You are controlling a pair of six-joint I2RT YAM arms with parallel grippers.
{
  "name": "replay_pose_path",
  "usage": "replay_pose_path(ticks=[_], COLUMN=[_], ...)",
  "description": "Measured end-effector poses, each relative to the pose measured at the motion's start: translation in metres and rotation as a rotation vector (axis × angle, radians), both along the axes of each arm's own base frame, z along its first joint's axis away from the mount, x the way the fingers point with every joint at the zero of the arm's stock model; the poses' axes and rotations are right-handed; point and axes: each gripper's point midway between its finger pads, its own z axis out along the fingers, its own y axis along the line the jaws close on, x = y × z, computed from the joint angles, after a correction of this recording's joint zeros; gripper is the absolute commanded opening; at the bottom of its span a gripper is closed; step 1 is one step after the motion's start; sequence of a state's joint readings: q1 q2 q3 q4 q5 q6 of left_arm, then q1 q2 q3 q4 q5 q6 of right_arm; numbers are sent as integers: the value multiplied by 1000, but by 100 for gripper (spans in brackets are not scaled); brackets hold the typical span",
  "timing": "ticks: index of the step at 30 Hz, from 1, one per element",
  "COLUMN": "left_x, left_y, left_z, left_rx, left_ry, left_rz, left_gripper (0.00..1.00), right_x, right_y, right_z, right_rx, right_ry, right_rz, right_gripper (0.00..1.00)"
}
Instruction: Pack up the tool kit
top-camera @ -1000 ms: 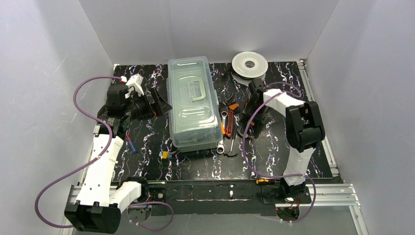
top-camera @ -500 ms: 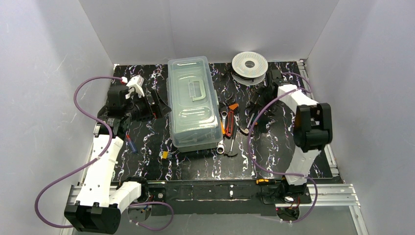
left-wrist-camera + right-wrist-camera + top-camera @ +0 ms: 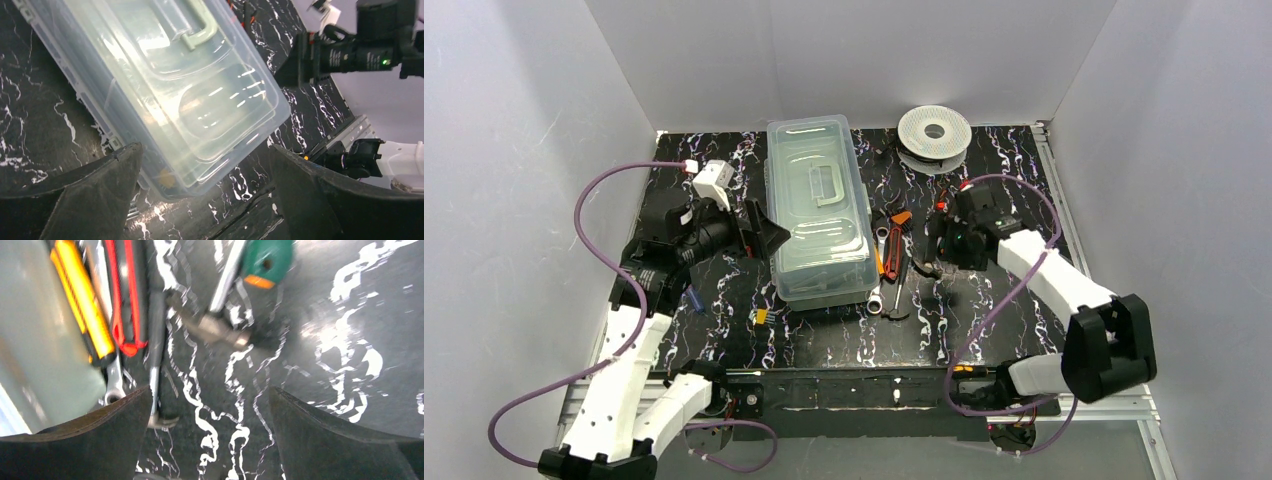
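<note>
Packing not yet begun: from above, the pale green plastic toolbox with translucent lid (image 3: pixel 819 210) sits closed, small hand tools (image 3: pixel 894 258) loose just right of it. Left wrist: left gripper (image 3: pixel 205 160) spread wide, empty, over the toolbox's near end. Right wrist: right gripper (image 3: pixel 210 405) gaping, empty, above a small metal hammer (image 3: pixel 215 329) right of the toolbox.

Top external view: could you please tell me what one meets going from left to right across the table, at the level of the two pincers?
The left pincer → toolbox → red-handled tool → right pincer.
</note>
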State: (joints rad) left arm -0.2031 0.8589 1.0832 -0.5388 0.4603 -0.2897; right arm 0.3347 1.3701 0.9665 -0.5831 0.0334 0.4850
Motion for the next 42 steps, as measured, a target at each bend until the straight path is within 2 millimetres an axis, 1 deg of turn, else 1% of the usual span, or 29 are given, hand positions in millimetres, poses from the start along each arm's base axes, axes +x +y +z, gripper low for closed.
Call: replay_pose_path(ticks=[4,6,8,10,13,14,17,20,24,29,32,36,37,39,42], left_x=[-4,-2,1,8,23,31,44,50,53,50,48,48,48,48,50], left_y=[-9,-14,-19,-22,-19,-16,-4,5,14,24,30,32,32,32,31], left_z=[18,29,36,38,28,21,6,-1,-11,-31,-41,-49,-50,-53,-53], left_rx=[4,6,11,22,57,80,135,175,217,272,301,314,314,317,316], left_ry=[-71,-107,-131,-139,-117,-99,-64,-56,-51,-31,-22,-12,-13,-10,-12], left_rz=[-50,-71,-89,-94,-57,-27,49,100,131,158,171,177,178,175,174], left_gripper=[98,98,98,98,98,98,98,98,98,98,98,98,98,98,98], right_x=[-34,-46,-50,-49,-42,-40,-36,-34,-33,-34,-33,-28,-27,-27,-29], right_y=[27,35,40,46,59,63,74,89,104,125,137,143,145,148,149], right_z=[-2,-1,3,9,17,17,12,6,-3,-16,-19,-30,-35,-46,-61], right_rx=[29,59,93,129,186,205,245,308,371,417,439,455,454,446,419], right_ry=[-17,-35,-64,-93,-130,-133,-115,-86,-57,-17,-15,6,18,51,98], right_rz=[127,173,194,210,236,246,264,285,304,326,329,307,303,293,273], right_gripper=[91,90,89,88,87,87,84,81,75,66,64,56,55,48,46])
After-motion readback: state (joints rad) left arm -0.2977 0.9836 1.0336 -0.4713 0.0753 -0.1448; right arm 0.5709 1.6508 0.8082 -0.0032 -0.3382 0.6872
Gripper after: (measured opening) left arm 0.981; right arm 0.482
